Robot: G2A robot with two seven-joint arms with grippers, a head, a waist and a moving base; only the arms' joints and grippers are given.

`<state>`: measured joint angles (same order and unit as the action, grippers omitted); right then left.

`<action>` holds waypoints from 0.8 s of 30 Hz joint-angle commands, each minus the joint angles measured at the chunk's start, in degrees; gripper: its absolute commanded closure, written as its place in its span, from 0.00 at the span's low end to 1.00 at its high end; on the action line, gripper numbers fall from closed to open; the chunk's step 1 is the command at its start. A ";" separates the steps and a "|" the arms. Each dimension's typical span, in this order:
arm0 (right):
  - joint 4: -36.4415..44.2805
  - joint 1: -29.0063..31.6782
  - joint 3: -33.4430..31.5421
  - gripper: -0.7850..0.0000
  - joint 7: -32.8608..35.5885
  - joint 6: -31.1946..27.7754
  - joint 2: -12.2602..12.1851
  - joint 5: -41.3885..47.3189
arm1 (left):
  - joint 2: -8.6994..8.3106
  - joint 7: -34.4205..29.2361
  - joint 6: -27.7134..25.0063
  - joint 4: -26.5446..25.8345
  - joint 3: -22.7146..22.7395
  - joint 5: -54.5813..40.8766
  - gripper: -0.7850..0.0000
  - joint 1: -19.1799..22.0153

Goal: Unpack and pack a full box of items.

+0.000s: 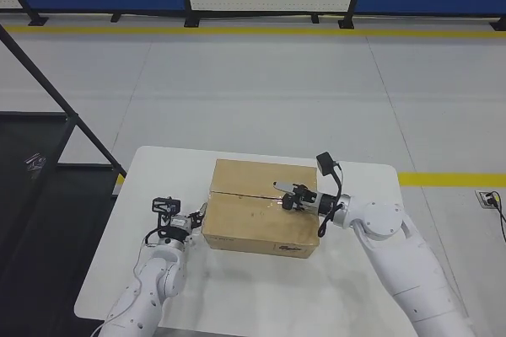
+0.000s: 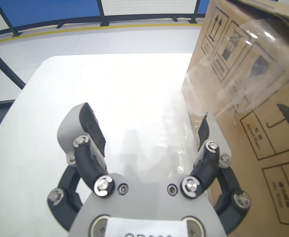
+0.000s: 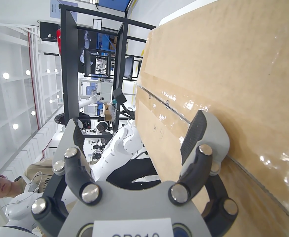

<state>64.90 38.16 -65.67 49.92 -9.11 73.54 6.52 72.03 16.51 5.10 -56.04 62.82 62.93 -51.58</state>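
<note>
Cardboard box [image 1: 257,215], clear tape [image 2: 233,87], umbrella symbol [image 2: 286,117]

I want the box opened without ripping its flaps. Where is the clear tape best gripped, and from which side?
Probably the loose tape end hanging off the box's end wall, approached sideways by the left gripper, open beside it. That piece stands clear of the wall, so it can be pinched; on the lid the tape lies flat.
</note>
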 commanded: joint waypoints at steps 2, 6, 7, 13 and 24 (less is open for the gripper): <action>0.05 0.13 -0.13 0.00 -0.10 -0.01 -0.08 0.05 | 0.26 1.47 1.47 0.77 0.82 -0.77 0.00 0.31; 0.14 0.28 -0.32 0.00 -0.05 -0.03 -0.20 0.16 | 0.51 2.82 2.87 0.73 2.65 -3.22 0.00 0.30; 0.18 0.29 -0.33 0.00 -0.06 -0.06 -0.22 0.19 | 0.57 2.83 2.75 0.68 2.95 -3.75 0.00 0.34; 0.26 0.13 -0.07 0.00 -0.06 -0.20 -0.24 0.32 | 0.75 1.72 1.86 1.07 3.03 -1.99 0.00 0.32; 0.35 0.08 0.29 0.00 -0.35 -0.02 -0.32 0.32 | 1.95 -0.54 4.16 4.81 1.88 -0.11 0.00 2.45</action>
<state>65.22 38.25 -65.42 49.61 -9.16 73.23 6.83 73.80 16.18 8.97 -51.66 64.80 63.12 -49.38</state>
